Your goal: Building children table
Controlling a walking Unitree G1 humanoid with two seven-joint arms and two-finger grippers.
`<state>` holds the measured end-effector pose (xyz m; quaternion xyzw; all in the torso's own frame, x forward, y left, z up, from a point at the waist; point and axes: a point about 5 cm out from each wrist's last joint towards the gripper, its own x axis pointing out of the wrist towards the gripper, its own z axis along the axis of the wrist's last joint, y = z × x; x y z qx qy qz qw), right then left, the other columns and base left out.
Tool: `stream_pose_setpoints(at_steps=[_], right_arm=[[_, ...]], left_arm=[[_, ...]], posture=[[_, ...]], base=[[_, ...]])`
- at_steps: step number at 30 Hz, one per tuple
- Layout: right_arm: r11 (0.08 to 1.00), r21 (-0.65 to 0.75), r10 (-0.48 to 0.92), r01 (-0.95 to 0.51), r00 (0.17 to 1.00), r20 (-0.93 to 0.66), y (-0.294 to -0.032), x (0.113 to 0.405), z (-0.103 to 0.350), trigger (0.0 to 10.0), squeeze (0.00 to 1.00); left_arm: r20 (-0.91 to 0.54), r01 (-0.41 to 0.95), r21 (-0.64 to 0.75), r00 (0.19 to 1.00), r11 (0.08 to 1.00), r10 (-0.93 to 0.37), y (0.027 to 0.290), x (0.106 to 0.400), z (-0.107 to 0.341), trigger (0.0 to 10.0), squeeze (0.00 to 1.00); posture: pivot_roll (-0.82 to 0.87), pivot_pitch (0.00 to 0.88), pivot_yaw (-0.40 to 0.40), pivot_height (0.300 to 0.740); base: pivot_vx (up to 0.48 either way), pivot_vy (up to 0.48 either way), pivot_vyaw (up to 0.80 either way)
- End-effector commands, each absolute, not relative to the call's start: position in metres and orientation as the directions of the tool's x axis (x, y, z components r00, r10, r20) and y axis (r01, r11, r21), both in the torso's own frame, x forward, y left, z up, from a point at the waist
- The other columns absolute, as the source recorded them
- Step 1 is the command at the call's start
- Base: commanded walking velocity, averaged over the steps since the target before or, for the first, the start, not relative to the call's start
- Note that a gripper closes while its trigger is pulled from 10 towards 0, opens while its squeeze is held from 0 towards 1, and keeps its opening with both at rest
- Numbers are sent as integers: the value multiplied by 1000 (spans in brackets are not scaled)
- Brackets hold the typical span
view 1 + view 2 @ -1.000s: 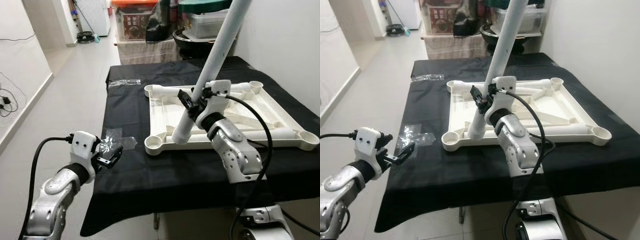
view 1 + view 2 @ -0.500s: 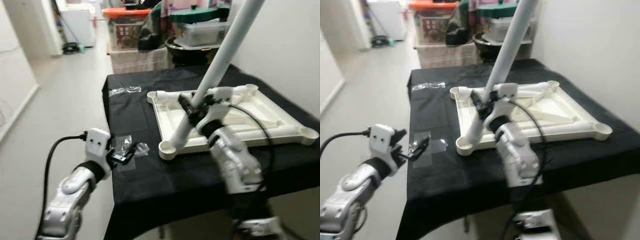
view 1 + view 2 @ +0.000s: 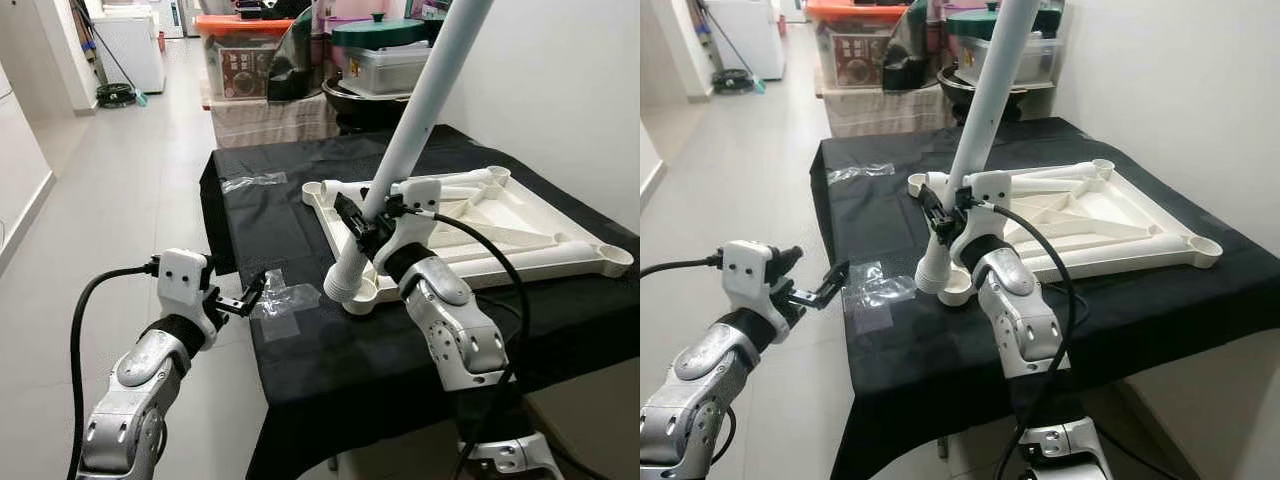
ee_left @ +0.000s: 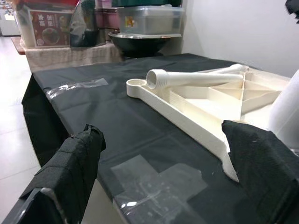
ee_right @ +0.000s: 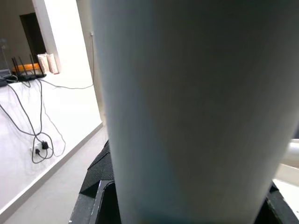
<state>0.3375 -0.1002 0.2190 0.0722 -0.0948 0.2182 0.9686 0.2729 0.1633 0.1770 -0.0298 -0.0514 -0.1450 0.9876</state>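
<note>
An upturned white table top lies on the black-covered table, with one white leg lying along its far rim. My right gripper is shut on a second long white leg, held steeply tilted. That leg's ribbed lower end hangs at the near-left corner socket. Up close in the right wrist view, the leg sits between the fingers. My left gripper is open, just off the table's left edge. It points at strips of clear tape stuck to the cloth.
Another strip of clear tape is stuck at the table's far left. Storage boxes and a dark pot stand behind the table. A white wall runs along the right. Open tiled floor stretches to the left.
The whole view has shifted as the camera moved. The leg's lower end now sits at the corner socket instead of on the rim beside it. My left gripper is off the table's left edge.
</note>
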Motion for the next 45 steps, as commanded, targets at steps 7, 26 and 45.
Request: stream_pose_setpoints(at_steps=[7, 26, 45], right_arm=[[898, 80, 405, -434, 882, 242, -100, 340, 224, 10000, 0], [898, 41, 415, -437, 876, 245, -107, 343, 228, 10000, 0], [637, -84, 768, -766, 622, 150, -130, 333, 235, 10000, 0]], left_arm=[[143, 311, -42, 942, 949, -303, 157, 276, 183, 10000, 0], [141, 341, -59, 933, 938, -330, 147, 272, 178, 10000, 0], [89, 354, -64, 933, 933, -348, 152, 255, 161, 10000, 0]], posture=[[81, 0, -28, 740], [77, 0, -29, 740], [86, 0, -47, 740]], base=[[442, 0, 0], [93, 0, 0], [0, 0, 0]])
